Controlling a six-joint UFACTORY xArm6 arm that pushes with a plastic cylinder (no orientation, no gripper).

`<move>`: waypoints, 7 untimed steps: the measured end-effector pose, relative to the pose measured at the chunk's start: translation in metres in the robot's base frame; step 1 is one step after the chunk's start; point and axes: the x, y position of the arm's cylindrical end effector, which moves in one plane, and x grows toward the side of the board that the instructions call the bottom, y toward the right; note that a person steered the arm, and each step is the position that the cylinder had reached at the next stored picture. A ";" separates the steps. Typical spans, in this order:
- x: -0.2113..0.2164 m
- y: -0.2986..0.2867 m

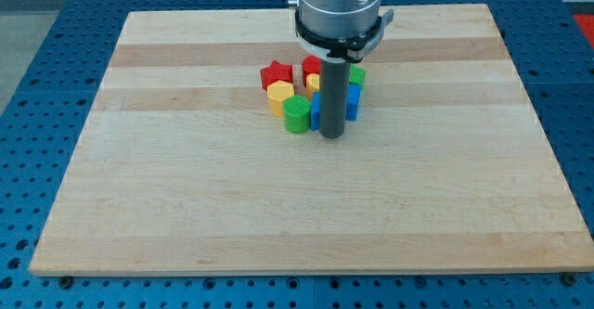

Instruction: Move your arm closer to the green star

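My tip [331, 135] rests on the wooden board [186, 188] at the bottom edge of a tight cluster of blocks near the top middle. The green star [357, 74] is at the cluster's right, mostly hidden behind my rod; only a small green edge shows. The tip is below and slightly left of it. Next to the rod are a blue block [354, 102] on its right and another blue block [316, 110] on its left.
A red star [275, 73], a yellow block [279, 95], a green cylinder [296, 113], a red block [311, 67] and a yellow piece [314, 82] fill the cluster's left side. The arm's grey body [339, 7] hangs over the board's top edge.
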 end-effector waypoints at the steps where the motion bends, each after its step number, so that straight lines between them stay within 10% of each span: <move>1: 0.000 -0.001; 3: 0.017 -0.037; 7: -0.045 0.114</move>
